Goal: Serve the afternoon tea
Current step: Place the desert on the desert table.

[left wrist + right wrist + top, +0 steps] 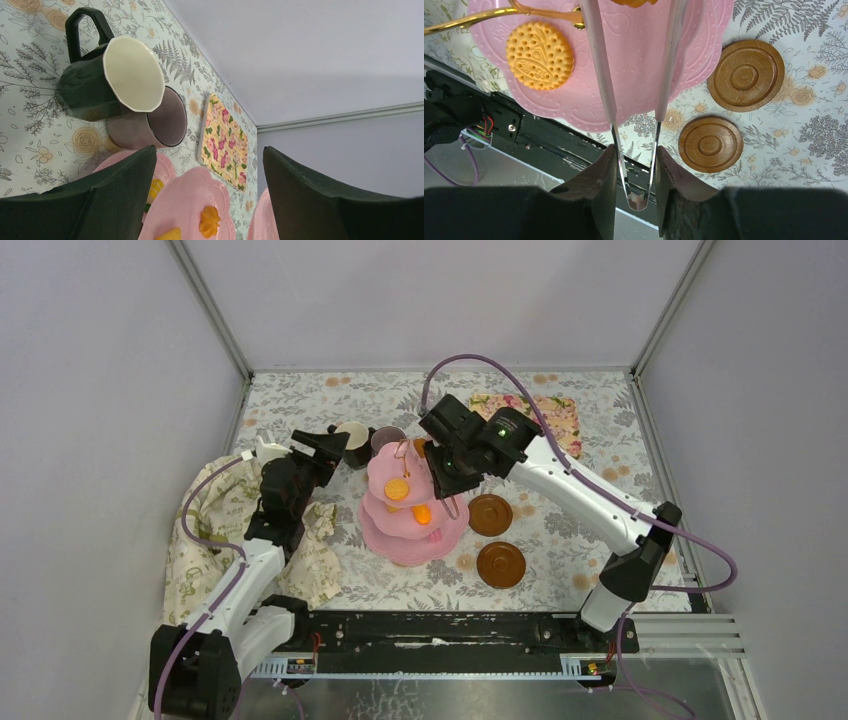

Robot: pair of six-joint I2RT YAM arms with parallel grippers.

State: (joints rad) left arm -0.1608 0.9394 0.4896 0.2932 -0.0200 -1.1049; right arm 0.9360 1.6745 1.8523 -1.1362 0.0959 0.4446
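Only your right wrist view shows it: right tool (pixel 635 156) clamps metal tongs (pixel 596 60) over pink cake stand (pixel 704 50), frame top; left tool (pixel 208 160) spread wide.

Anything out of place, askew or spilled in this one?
The beige leaf-print cloth lies crumpled in a heap on the left, not spread flat. The pink three-tier cake stand stands upright; nothing looks spilled.

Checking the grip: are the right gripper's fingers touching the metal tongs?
Touching. The right wrist view shows the right gripper closed on the tongs, one finger pressed against each arm near the bend.
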